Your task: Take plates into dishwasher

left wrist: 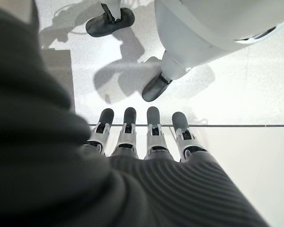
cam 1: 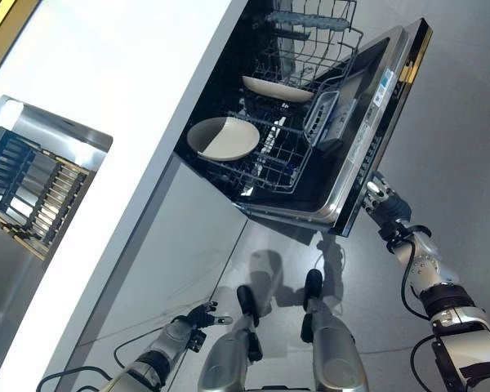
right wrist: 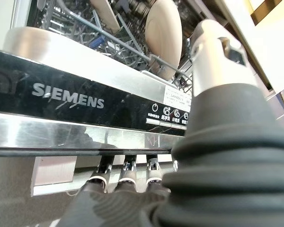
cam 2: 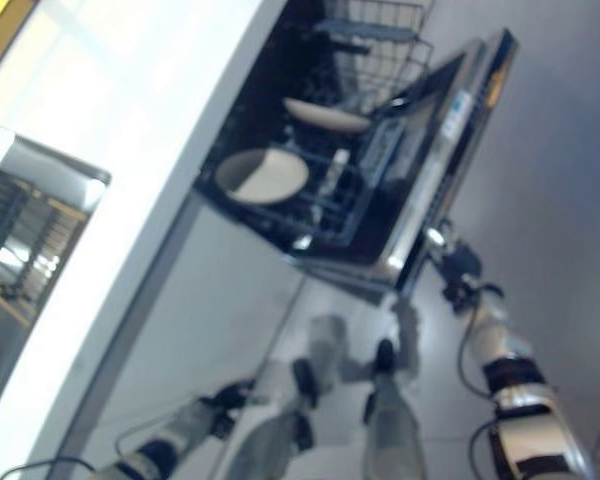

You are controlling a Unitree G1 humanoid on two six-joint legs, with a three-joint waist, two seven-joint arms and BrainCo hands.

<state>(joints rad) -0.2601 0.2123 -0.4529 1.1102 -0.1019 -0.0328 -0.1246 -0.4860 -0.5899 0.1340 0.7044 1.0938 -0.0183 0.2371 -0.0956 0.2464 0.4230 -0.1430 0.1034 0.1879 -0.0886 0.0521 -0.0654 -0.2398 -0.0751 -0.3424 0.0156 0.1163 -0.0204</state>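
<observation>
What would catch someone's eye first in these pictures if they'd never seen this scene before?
The open dishwasher stands out first, its door hanging down with two pale plates standing in the lower rack. The right hand sits at the door's outer edge, its straight fingers reaching under the rim. The left hand hangs idle low by the cabinet front, empty.

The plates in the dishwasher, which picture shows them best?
The left eye view: both plates stand clear in the lower rack. The right eye view shows them blurred, the right wrist view shows them partly behind the door, the left wrist view none.
</observation>
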